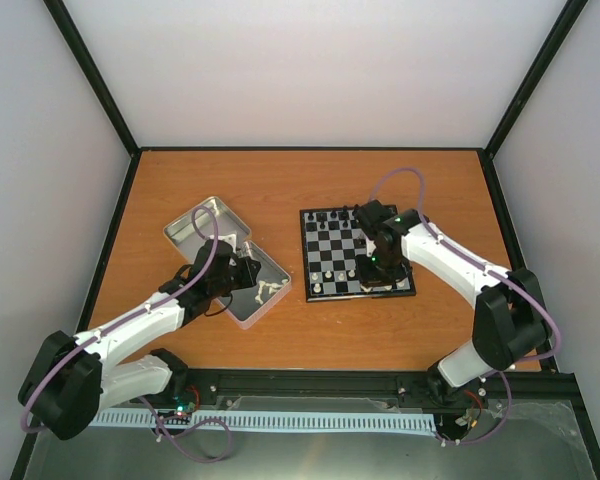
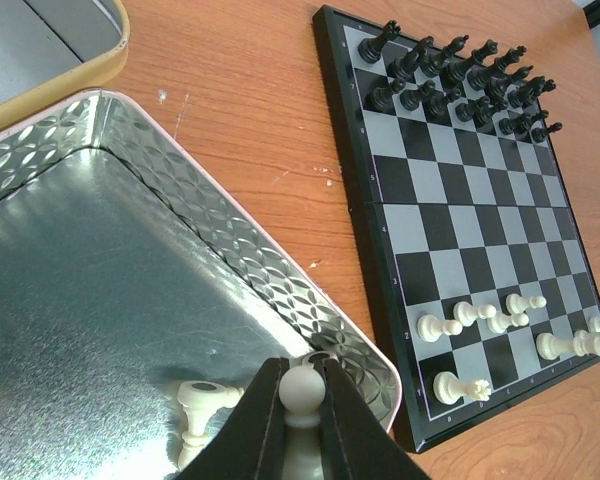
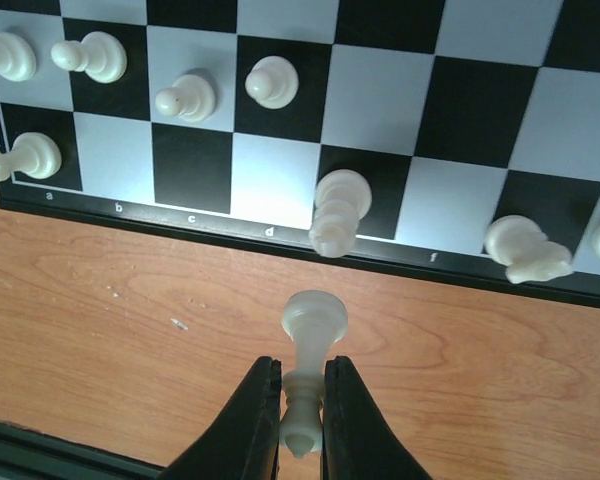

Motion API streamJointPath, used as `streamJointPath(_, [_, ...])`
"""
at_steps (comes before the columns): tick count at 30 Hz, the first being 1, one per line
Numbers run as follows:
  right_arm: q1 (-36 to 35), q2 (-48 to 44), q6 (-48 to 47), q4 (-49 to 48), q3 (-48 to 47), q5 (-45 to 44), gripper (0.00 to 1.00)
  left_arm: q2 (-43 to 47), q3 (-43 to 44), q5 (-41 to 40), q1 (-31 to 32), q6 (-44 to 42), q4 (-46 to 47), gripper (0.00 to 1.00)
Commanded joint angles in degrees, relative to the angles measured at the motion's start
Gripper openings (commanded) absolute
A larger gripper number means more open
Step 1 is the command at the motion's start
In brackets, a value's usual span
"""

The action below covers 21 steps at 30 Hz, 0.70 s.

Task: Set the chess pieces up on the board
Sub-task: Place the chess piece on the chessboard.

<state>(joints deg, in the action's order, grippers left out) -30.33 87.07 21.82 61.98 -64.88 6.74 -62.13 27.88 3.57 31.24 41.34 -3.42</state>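
Note:
The chessboard (image 1: pixel 332 246) lies right of centre, with black pieces along its far rows and several white chess pieces (image 1: pixel 328 278) on its near rows. My left gripper (image 1: pixel 248 270) is over the silver tin (image 1: pixel 242 313). In the left wrist view it (image 2: pixel 302 368) is shut on a white pawn (image 2: pixel 302 392) at the tin's corner. Another white piece (image 2: pixel 196 402) lies in the tin beside it. My right gripper (image 1: pixel 372 272) is at the board's near edge. In the right wrist view it (image 3: pixel 302 370) is shut on a white bishop (image 3: pixel 315 322), held over bare wood just off the board (image 3: pixel 480 100).
The tin's lid (image 1: pixel 206 224) lies open behind the tin on the left. In the right wrist view, white pawns (image 3: pixel 271 81) stand on the second row, with a tall white piece (image 3: pixel 338 208) and a knight (image 3: pixel 525 250) on the first. Black pieces (image 2: pixel 460 75) fill the far rows.

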Motion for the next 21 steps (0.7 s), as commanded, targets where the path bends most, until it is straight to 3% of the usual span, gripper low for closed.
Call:
streamJointPath(1, [0.29,1.27,-0.25,-0.11,0.06,5.72,0.04,0.84,0.17,0.66,-0.22,-1.44,1.01,0.05])
streamJointPath(9, [0.18,2.83,1.46,-1.62,-0.32,9.43,0.03,1.67,0.11,0.42,-0.22,-1.18,0.54,0.05])
streamJointPath(21, [0.22,1.84,-0.83,1.95,0.93,-3.95,0.03,2.38,-0.94,0.29,-0.22,-0.93,0.49,0.05])
